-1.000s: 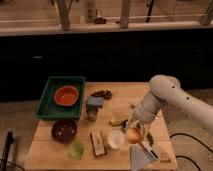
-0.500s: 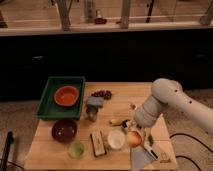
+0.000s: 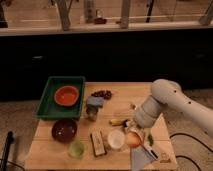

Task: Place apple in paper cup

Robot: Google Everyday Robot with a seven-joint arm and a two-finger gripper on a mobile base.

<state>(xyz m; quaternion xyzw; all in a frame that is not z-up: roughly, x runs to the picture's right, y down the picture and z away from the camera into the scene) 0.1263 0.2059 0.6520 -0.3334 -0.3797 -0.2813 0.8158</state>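
Note:
The apple (image 3: 133, 140), orange-red with a yellowish patch, lies at the table's front, touching or nearly touching the right side of the white paper cup (image 3: 116, 139). The cup stands upright and I see nothing in it. My gripper (image 3: 133, 132) reaches down from the white arm (image 3: 162, 100) on the right and sits right over the apple, hiding its top. Whether it holds the apple does not show.
A green tray (image 3: 47, 102) holds an orange bowl (image 3: 67, 95) at the left. A maroon bowl (image 3: 65, 130), a green cup (image 3: 76, 149), a bar (image 3: 98, 143), a banana (image 3: 119, 121), grapes (image 3: 102, 93), a blue-topped item (image 3: 93, 105) and a white wrapper (image 3: 142, 156) lie around.
The arm has shifted slightly right. The apple and cup stay about where they were.

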